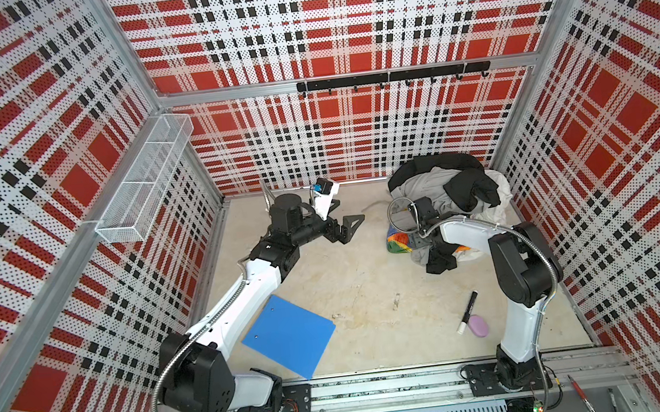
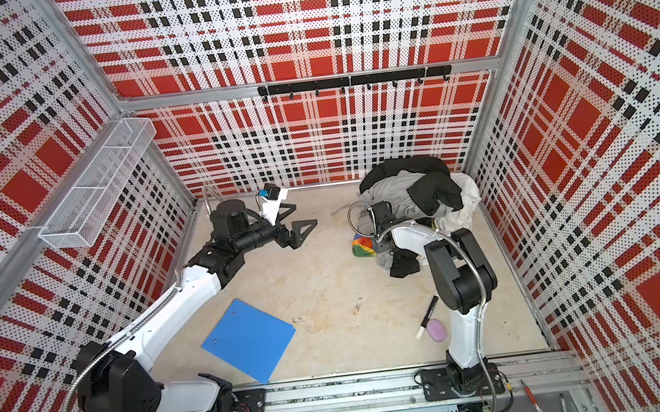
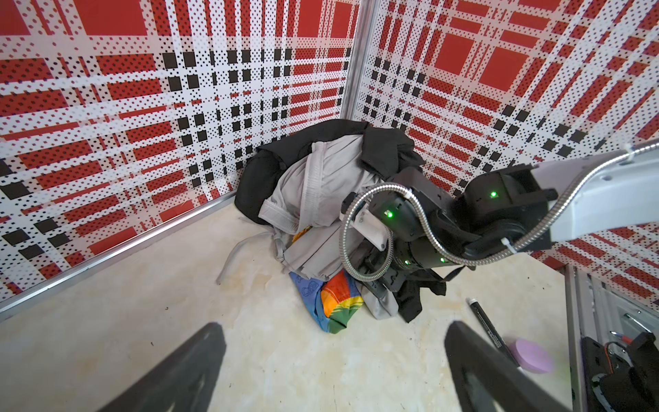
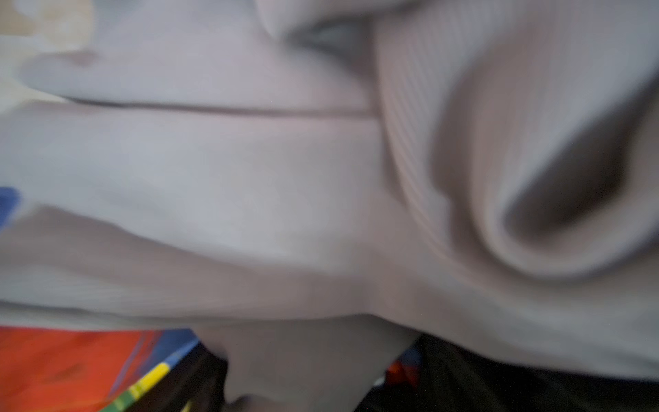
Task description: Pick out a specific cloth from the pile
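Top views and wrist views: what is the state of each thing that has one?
cloth: mostly buried under the pile, one corner showing.
pile: heaped in the corner.
left gripper: jaws open, empty.
right gripper: down in the pile, jaws hidden.
marker pen: lying flat.
blue folder: closed, flat.

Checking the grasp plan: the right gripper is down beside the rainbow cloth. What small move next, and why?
Probably shut the right gripper on the grey garment. The rainbow cloth pokes out beneath the grey garment at the edge of the pile, right beside the gripper; whether the jaws already pinch the garment is hidden.
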`<state>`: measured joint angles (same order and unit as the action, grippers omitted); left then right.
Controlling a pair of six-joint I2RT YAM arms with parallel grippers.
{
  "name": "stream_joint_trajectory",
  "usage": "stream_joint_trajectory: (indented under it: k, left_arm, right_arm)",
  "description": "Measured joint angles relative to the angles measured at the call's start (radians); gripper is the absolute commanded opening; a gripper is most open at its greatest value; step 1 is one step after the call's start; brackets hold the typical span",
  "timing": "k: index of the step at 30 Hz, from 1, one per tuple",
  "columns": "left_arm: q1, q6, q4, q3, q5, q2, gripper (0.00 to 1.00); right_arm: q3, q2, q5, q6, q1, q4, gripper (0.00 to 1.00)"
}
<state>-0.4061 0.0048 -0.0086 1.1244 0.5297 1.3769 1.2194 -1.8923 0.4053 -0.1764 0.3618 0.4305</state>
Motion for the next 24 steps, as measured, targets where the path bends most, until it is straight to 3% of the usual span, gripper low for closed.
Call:
stream_joint_trajectory:
  k: [2,4,7,10,18,24]
  left_arm:
    - [0.0,0.0,0.0,0.0,0.002,0.0,0.99]
    - [0.0,0.0,0.0,0.0,0.005,0.0,0.99]
    - [0.0,0.0,0.0,0.0,0.005,0.0,0.99]
    - [0.0,0.0,0.0,0.0,0.006,0.0,0.99]
    - [0.0,0.0,0.0,0.0,0.006,0.0,0.99]
    - [0.0,0.0,0.0,0.0,0.006,0.0,0.99]
  right_arm:
    - [-0.03,0.02,0.027,0.0,-0.011,0.0,0.43]
    - [-0.044,0.042,0.049,-0.008,-0.032,0.0,0.3]
    - [-0.043,0.079,0.087,-0.003,-0.081,0.002,0.23]
    - [-0.04,0.131,0.116,-0.004,-0.14,0.003,0.25]
    - [0.007,0.161,0.151,-0.009,-0.306,0.025,0.46]
    - [-0.006,0.19,0.066,0.009,-0.285,0.018,0.59]
